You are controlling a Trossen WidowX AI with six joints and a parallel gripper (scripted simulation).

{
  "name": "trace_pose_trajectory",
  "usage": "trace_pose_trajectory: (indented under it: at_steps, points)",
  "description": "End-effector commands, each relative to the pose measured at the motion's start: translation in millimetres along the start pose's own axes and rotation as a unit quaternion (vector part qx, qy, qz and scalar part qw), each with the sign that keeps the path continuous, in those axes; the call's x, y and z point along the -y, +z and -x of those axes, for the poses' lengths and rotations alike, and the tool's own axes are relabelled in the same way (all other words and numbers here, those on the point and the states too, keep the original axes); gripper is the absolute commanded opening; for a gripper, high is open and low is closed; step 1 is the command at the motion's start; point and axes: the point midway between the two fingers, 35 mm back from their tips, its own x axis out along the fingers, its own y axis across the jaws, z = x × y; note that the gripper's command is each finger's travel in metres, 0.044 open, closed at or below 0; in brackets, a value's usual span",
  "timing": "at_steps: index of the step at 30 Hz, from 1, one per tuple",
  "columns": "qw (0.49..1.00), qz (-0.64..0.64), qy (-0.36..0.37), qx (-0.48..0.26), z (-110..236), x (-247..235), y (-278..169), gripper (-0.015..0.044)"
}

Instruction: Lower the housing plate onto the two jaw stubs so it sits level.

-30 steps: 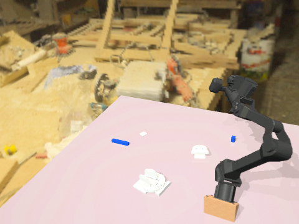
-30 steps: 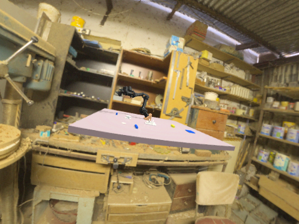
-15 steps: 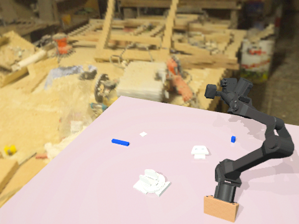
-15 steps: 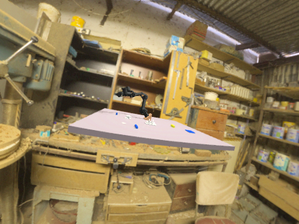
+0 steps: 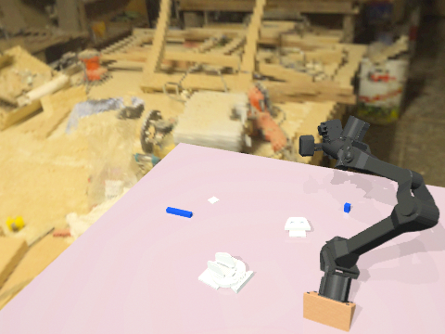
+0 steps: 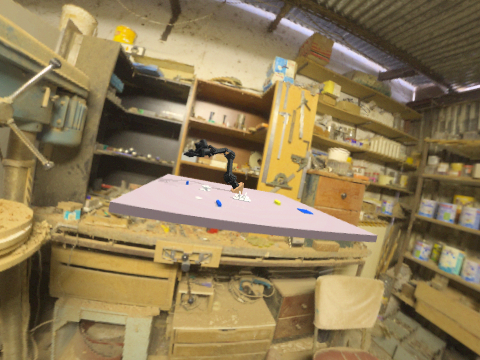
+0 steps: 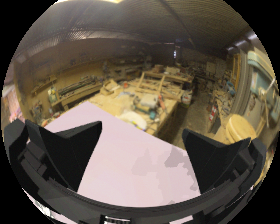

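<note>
The white base assembly [image 5: 236, 280] [image 6: 242, 197] lies on the table, with two upright rounded jaw pieces standing side by side on it. A separate white part with two small holes [image 5: 298, 226] [image 6: 205, 188], which looks like the housing plate, lies on the table to its right and farther back in the top view. It is apart from the jaws. My gripper [image 7: 144, 130] [image 5: 308, 145] is open and empty, raised high above the far part of the table, away from both white parts. The pins and stubs are too small to make out.
A blue bar [image 5: 179, 212] [image 6: 218, 203], a small white square [image 5: 213, 199] [image 6: 199, 197] and a blue block [image 5: 347, 208] [image 6: 187, 182] lie on the table. A yellow piece [image 6: 277, 202] and a flat blue piece [image 6: 305, 211] show in the exterior view.
</note>
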Motion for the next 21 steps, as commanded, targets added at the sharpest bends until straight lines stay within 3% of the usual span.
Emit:
trace_pose_trajectory:
  at_steps: [1, 21]
  points:
    - [0.999, 0.026, 0.009, -0.024, -4, -5, -7, 0.044]
    - [0.981, 0.138, 0.07, -0.117, -13, -32, -43, 0.044]
